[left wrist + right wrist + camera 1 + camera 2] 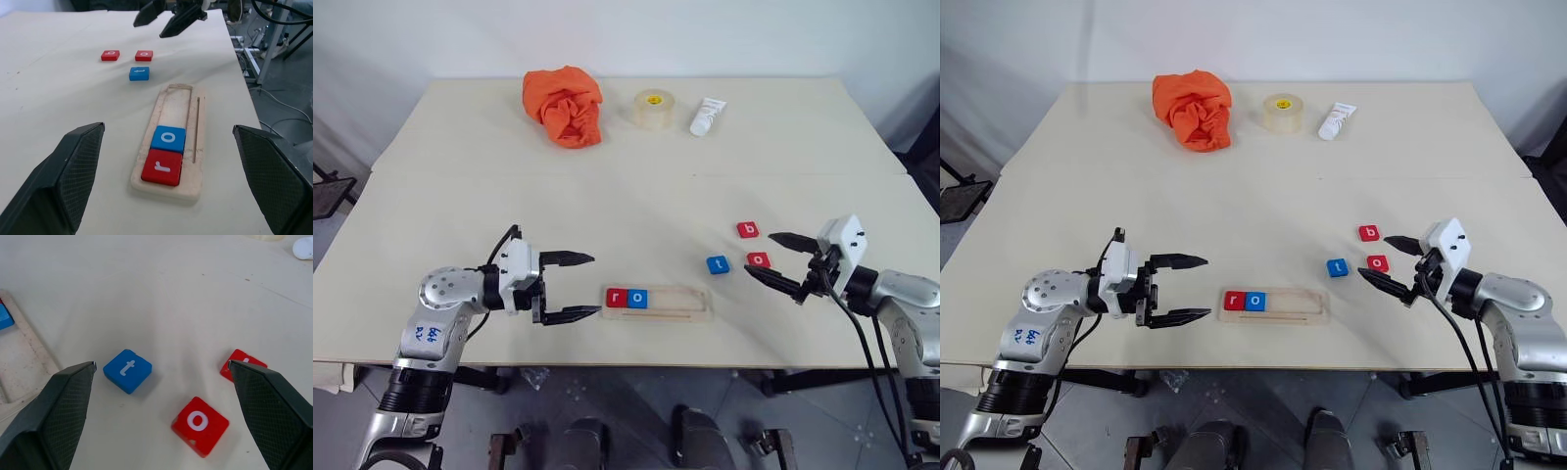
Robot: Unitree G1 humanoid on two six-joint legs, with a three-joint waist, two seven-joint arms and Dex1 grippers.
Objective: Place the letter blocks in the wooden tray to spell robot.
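Left gripper (584,287) fingers spread wide, empty, level, aimed at the wooden tray (658,304) from just off its left end, not touching. Tray lies near the desk (460,176) front edge, long axis running left-right. In its slot: red r block (616,298) at the left end, blue o block (637,299) touching it on the right; rest of the slot bare.

Right gripper (761,257) fingers also wide open, holding nothing, right of and slightly beyond the tray. Red o block (759,259) sits below its fingertips, flat on the desk, untouched. Blue t block (718,264) just left of that one, just beyond the tray's right end. Red b block (747,229) a bit farther back.

Well beyond the tray at the far edge: orange cloth (564,105), tape roll (653,109), white tube (707,117).
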